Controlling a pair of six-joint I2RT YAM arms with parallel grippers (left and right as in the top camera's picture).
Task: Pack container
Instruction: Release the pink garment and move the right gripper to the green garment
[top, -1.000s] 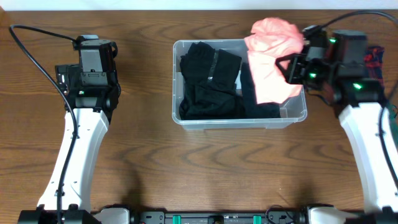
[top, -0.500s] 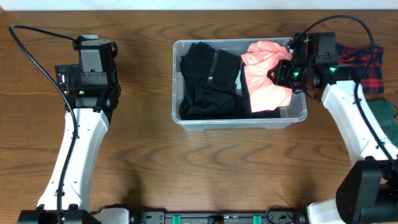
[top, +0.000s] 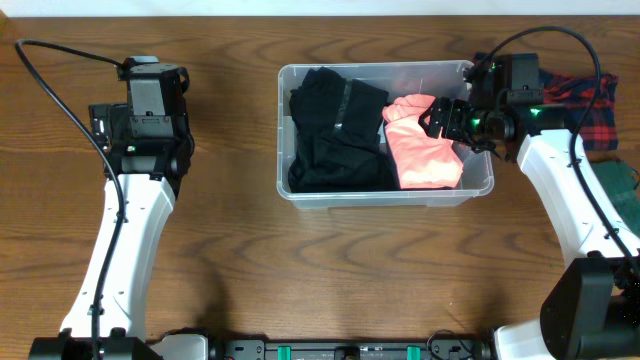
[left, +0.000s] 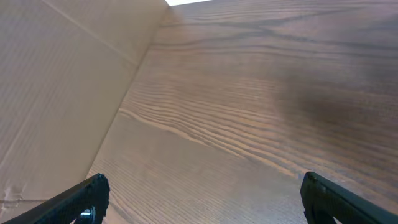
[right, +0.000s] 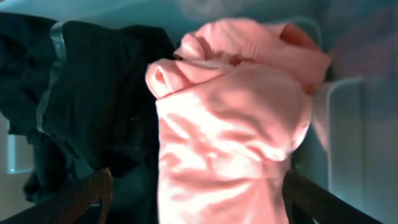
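The clear plastic container (top: 283, 130) stands at the middle back of the wooden table. Black clothes (top: 335, 130) fill its left and middle part, and a pink garment (top: 425, 150) lies in its right part. My right gripper (top: 440, 118) hovers open just above the pink garment, reaching over the bin's right rim. In the right wrist view its fingers spread wide on either side of the pink garment (right: 230, 124), beside the black clothes (right: 93, 106). My left gripper (top: 152, 75) stays open far to the left, over bare wood (left: 202, 193).
A red-and-black plaid cloth (top: 590, 95) and a dark green cloth (top: 620, 185) lie at the right edge behind my right arm. A beige cardboard surface (left: 56, 93) borders the table beyond my left gripper. A black cable (top: 60, 100) loops by the left arm.
My right gripper carried the pink garment down into the bin's right part and opened, so the garment now lies inside. The left arm has not moved.
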